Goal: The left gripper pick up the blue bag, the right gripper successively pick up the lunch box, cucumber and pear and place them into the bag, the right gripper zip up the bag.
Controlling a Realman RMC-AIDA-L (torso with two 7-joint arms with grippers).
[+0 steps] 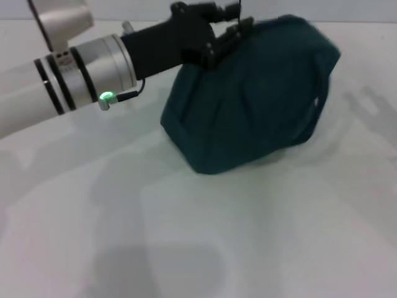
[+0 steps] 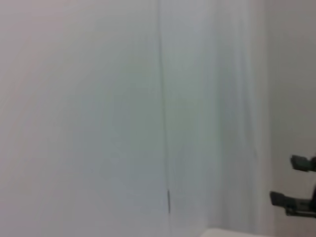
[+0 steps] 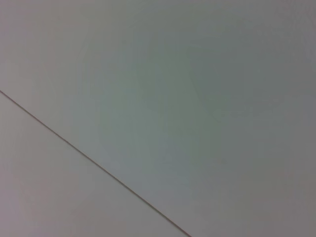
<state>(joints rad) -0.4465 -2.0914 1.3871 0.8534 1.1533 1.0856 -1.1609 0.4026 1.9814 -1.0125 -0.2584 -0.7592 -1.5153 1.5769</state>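
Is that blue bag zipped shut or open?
Cannot tell. The blue bag bulges on the table, left gripper at its top; no opening shows.

left arm (image 1: 74, 77): white, black rings | green LED | thin black cable | black end effector (image 1: 220, 37)

Matt cloth bag (image 1: 254, 105), smooth white table (image 1: 186, 236)

A bare test setup, most likely a robotics lab: a plain white worktop (image 1: 205, 236) fills the head view, and a blank pale wall (image 2: 98, 108) with one thin vertical seam (image 2: 163, 98) shows from the left wrist. No furnishings appear.
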